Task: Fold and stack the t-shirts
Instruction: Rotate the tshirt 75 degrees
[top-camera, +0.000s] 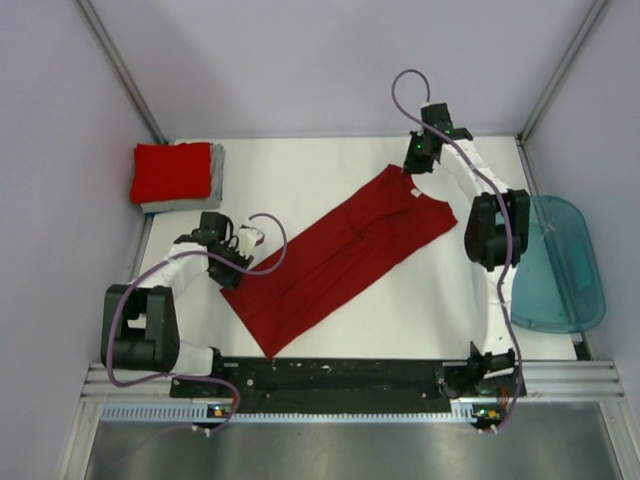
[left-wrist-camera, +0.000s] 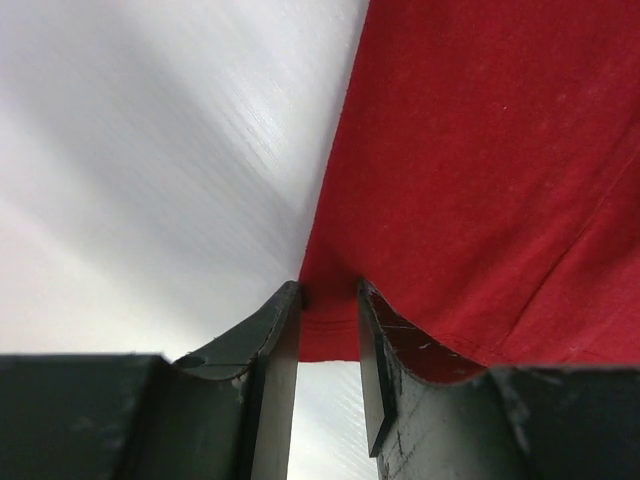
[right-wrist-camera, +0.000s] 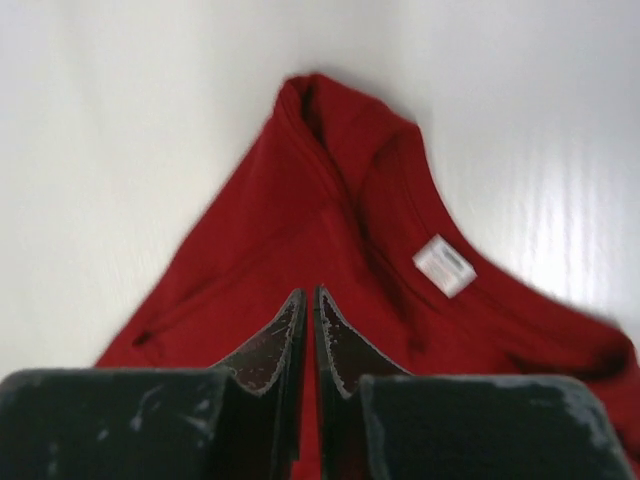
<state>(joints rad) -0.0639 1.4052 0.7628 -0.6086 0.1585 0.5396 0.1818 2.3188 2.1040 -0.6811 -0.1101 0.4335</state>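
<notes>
A dark red t-shirt, folded into a long strip, lies diagonally across the white table. Its collar end with a white label points to the far right. My left gripper is mostly shut at the strip's near-left edge, and the hem corner lies between its fingertips. My right gripper is shut, with nothing seen between its jaws, and hovers over the collar end. A brighter red folded shirt lies on a grey folded shirt at the far left.
A translucent teal plastic tub sits off the table's right edge beside the right arm. Metal frame posts rise at the back corners. A black rail runs along the near edge between the arm bases.
</notes>
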